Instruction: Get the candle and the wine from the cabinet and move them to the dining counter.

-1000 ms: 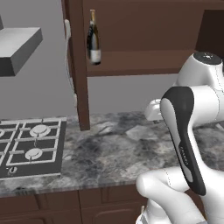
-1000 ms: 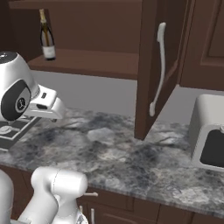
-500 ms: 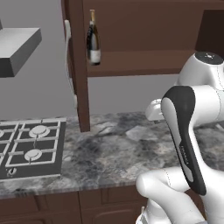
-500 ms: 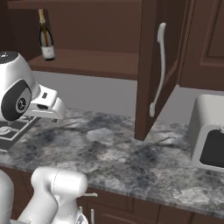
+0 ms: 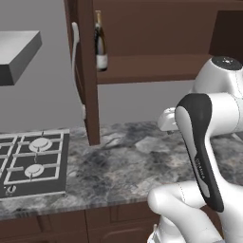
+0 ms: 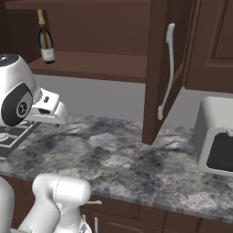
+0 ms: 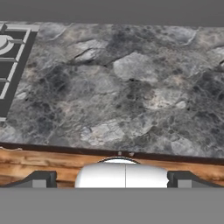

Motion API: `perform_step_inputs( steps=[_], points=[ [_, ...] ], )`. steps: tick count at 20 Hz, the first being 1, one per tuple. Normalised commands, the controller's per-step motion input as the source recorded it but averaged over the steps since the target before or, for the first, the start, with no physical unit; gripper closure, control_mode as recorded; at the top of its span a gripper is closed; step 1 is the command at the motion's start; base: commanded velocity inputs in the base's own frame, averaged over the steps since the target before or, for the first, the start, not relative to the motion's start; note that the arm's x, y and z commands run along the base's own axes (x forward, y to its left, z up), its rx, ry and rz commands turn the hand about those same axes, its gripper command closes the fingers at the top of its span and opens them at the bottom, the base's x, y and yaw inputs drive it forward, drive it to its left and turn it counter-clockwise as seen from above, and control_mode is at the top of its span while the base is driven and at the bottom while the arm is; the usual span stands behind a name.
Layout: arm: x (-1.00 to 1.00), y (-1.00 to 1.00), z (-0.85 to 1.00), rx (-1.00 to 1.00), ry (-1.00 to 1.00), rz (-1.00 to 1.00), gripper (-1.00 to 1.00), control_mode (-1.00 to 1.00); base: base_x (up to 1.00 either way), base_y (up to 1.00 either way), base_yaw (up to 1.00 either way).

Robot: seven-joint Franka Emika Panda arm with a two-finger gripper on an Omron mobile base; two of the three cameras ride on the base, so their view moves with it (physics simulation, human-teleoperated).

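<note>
The pale label on the wine point(image 5: 100, 42) shows no legible text

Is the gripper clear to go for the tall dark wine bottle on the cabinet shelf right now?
Probably yes. Both dark brown cabinet doors stand open, and the tall dark wine bottle stands alone at the shelf's front edge. The open gripper points down at the marbled counter, so it must lift and reorient.

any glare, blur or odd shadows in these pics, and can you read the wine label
Left base view: flat, even rendered light, no glare; the wine is soft and its label unreadable. Right base view: the cabinet interior is dim, and the bottle label is again too small to read. Hand view: the marbled counter looks slightly blurred, without hard shadows.
</note>
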Motion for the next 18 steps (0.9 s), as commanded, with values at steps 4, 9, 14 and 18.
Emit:
perform_step_inputs(
  steps=[4, 9, 14, 18],
  points=[
    [0.00, 0.00, 0.00, 0.00, 0.00, 0.00, -1.00, 1.00, 0.17, 0.08, -0.01],
    [0.00, 0.00, 0.00, 0.00, 0.00, 0.00, -1.00, 1.00, 0.00, 0.00, 0.00],
    [0.00, 0.00, 0.00, 0.00, 0.00, 0.00, -1.00, 1.00, 0.00, 0.00, 0.00],
    [0.00, 0.00, 0.00, 0.00, 0.00, 0.00, -1.00, 1.00, 0.00, 0.00, 0.00]
  ],
)
